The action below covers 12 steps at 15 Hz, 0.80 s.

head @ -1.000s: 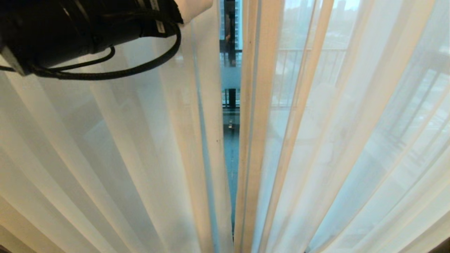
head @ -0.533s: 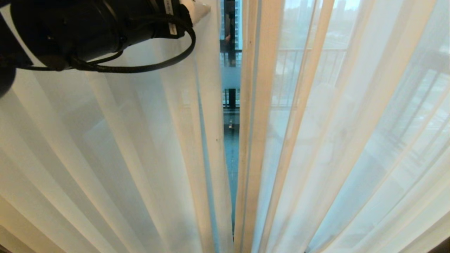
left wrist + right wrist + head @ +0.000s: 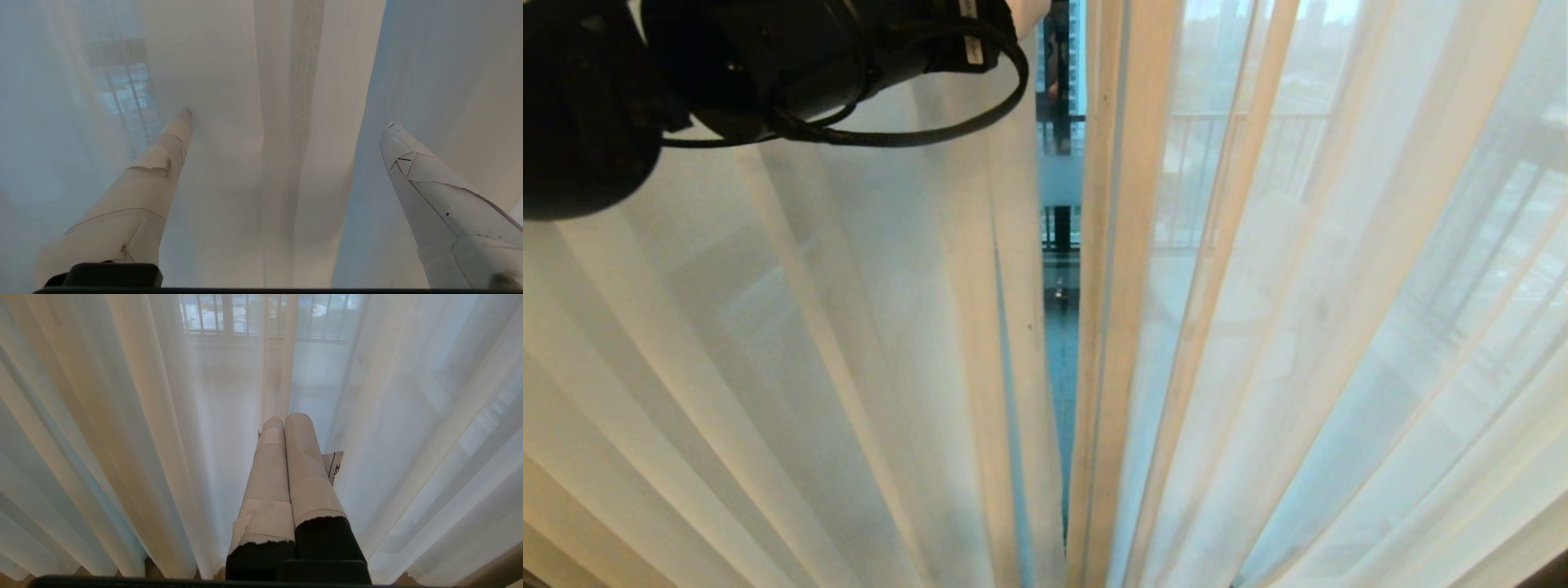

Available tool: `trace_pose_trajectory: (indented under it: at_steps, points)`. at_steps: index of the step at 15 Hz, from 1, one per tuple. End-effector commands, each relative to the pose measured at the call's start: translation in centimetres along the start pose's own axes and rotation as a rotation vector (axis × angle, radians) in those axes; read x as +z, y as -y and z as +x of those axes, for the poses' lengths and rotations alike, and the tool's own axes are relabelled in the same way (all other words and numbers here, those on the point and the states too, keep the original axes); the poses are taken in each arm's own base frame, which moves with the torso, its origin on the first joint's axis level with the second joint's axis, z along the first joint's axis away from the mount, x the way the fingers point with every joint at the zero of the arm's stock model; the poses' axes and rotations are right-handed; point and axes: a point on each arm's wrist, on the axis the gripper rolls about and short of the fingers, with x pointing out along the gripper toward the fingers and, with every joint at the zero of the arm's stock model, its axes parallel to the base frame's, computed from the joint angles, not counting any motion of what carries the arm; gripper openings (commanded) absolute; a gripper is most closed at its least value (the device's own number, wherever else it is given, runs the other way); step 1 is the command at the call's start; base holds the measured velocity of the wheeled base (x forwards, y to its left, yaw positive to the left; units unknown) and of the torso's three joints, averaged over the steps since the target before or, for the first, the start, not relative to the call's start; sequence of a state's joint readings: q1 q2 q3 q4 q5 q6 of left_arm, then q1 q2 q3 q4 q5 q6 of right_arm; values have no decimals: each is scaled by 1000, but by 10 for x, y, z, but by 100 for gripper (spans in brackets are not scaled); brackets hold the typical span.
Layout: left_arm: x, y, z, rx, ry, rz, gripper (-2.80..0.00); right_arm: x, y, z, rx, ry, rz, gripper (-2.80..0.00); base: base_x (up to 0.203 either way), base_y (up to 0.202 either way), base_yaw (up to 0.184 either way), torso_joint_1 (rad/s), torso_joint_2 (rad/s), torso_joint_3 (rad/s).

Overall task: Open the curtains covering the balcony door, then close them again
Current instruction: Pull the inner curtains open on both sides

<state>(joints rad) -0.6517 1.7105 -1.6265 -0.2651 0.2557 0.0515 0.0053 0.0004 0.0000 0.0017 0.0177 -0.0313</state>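
Since the earlier frame, the left arm has advanced along the upper edge of the head view toward the gap between the sheer panels. The left gripper stands fully open and empty, one taped finger pressing its tip against the left sheer curtain; a vertical fold of that sheer runs between the fingers. The panel's inner edge, its long axis vertical, lies just to the right of this gripper, so the left arm is the nearer one. Through the narrow gap the balcony door glass shows. The right sheer curtain hangs beyond. The right gripper is closed on nothing, parked low before the sheers.
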Motion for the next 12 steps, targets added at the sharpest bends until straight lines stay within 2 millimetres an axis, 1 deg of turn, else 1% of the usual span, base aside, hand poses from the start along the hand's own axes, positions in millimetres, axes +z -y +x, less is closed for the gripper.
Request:
trace_pose_trajectory:
  at_steps: [1,8,12]
  points:
    - [-8,5,11,-2,-11,5,0,0,0,0,2,1,-1,-280,0,0,0,0,0,0]
    - [-21,3,29,84,-40,41,0,0,0,0,1,1,-1,-280,0,0,0,0,0,0]
    - [-20,-3,41,110,-21,41,0,0,0,0,2,1,-1,-280,0,0,0,0,0,0]
